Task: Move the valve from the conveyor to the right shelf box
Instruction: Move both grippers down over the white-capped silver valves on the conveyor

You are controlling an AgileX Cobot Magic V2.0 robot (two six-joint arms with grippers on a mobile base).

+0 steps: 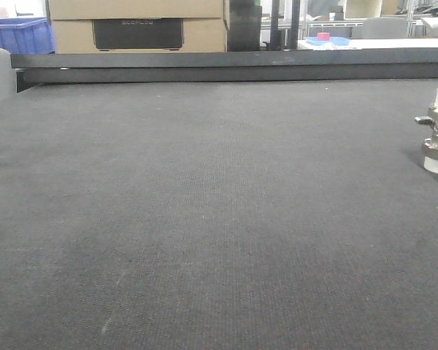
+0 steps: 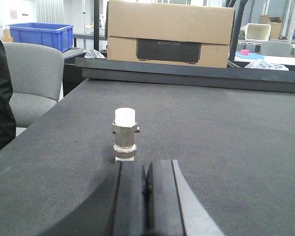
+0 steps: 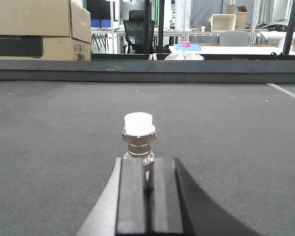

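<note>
Straight ahead of the right tool (image 3: 148, 163), on the dark grey woven table (image 3: 49, 147), I see the valve (image 3: 139, 133) standing upright. It has a white cap on top, a silver collar with flats beneath it, and a narrower shiny body below that. I cannot see its base from the right wrist camera because the tool's black fingers (image 3: 132, 191) cover it, and I cannot tell whether the tips touch the metal. Those fingers are pressed close together with only a thin dark slit between them, and they grip nothing.

On the front camera a valve of the same look stands at the far right edge, partly cut off by the frame. Its pale see-through base rests on the table and a short lever stub points left.

A second valve (image 2: 125, 135) stands ahead of the left tool (image 2: 146, 169), with bare table between them. I can see all of it: cap, collar, a stub on its right, and a pale base. The left tool is closed up the same way and is empty.

At the front camera's left edge a small silver bit pokes in, too cut off for me to name. A black rail (image 1: 204, 69) runs along the far side. Beyond it are a cardboard box (image 2: 169, 29), a blue bin (image 2: 39, 34) and a grey chair (image 2: 32, 73).
</note>
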